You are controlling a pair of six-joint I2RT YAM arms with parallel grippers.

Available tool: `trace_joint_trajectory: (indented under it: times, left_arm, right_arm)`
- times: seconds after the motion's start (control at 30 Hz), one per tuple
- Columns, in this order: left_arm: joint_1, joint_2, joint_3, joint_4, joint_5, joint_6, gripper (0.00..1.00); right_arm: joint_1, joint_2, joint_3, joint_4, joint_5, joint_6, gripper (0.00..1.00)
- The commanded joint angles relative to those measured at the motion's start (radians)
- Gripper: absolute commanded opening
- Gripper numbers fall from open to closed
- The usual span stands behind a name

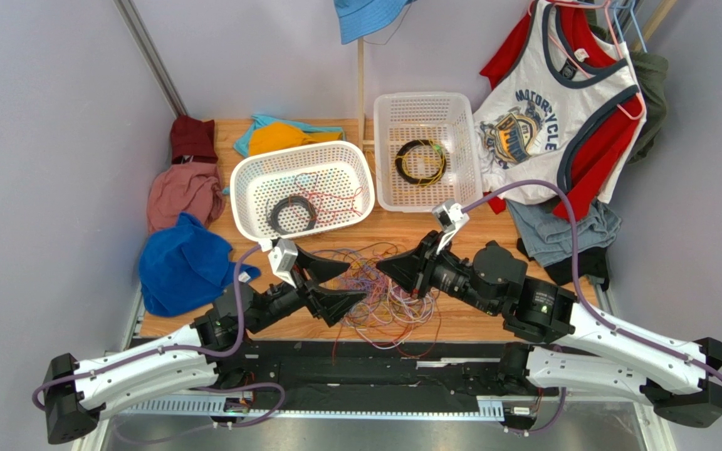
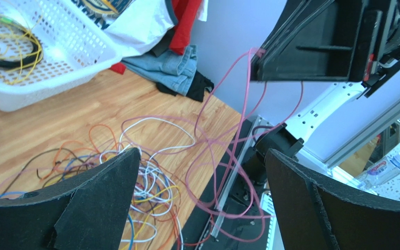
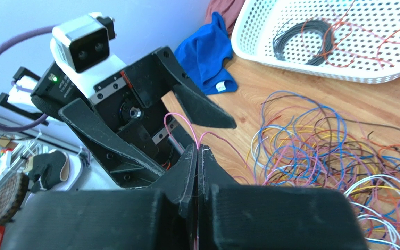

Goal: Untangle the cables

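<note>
Okay, the right gripper point(image 3: 197, 156) is clenched on 1 pink cable point(image 2: 242, 112), nipped right at the fingertips. That strand is lifted clear of the worktop point(image 1: 393, 230) and trails down slack into the heap. The left gripper point(image 1: 355, 284) hangs wide open with nothing in it, facing the right one across the pile.

The cables point(image 1: 388, 296) lie in a loose, many-coloured tangle on the wood between the 2 arms. They sit close to the near edge, and a few loops spill over it onto the black rail.

This looks like the step of drawing 1 strand out of the knot, and most of the untangling seems yet to be done. The next move probably calls for the left gripper to come down and pin the heap, or take the same pink strand lower down, while the right lets go. It should go slowly, because that pink line seems to thread through other loops and may drag the whole bundle along.
</note>
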Motion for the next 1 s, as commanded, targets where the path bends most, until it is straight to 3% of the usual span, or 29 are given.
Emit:
trace_joint_trajectory:
  times: [0.0,0.03,0.13,0.17,0.23,0.27,0.33,0.43,0.7,0.97]
  left_arm:
    - [-0.003,0.055,0.049,0.13,0.035,0.056,0.99]
    - [-0.003,0.061,0.055,0.135,0.034,0.061,0.98]
    - [-0.003,0.081,0.07,0.134,0.022,0.076,0.72]
    - [-0.003,0.087,0.084,0.123,0.011,0.082,0.42]
    - [-0.003,0.091,0.113,0.016,-0.035,0.097,0.06]
    - [-0.003,0.081,0.162,-0.038,-0.097,0.101,0.0]
    - [-0.003,0.062,0.24,-0.174,-0.144,0.139,0.0]
    - [-0.003,0.008,0.327,-0.317,-0.247,0.179,0.0]
    - [-0.003,0.051,0.703,-0.563,-0.328,0.254,0.0]
    - [-0.003,0.228,0.984,-0.704,-0.227,0.251,0.0]
  right_arm:
    - [0.003,0.011,0.026,0.064,-0.063,0.031,0.0]
    - [0.003,0.011,0.026,0.066,-0.063,0.032,0.0]
    - [0.005,0.001,0.012,0.061,-0.059,0.038,0.0]
    - [0.005,-0.009,0.008,0.058,-0.06,0.041,0.0]
    - [0.005,-0.019,-0.006,0.049,-0.057,0.04,0.03]
    - [0.005,-0.03,-0.011,0.037,-0.05,0.041,0.11]
    - [0.005,-0.05,-0.028,-0.001,-0.016,0.04,0.38]
    - [0.005,-0.11,-0.072,-0.05,0.058,0.04,0.53]
    - [0.005,-0.204,-0.121,-0.043,0.124,0.011,0.54]
    - [0.005,-0.058,-0.043,0.086,-0.012,-0.031,0.57]
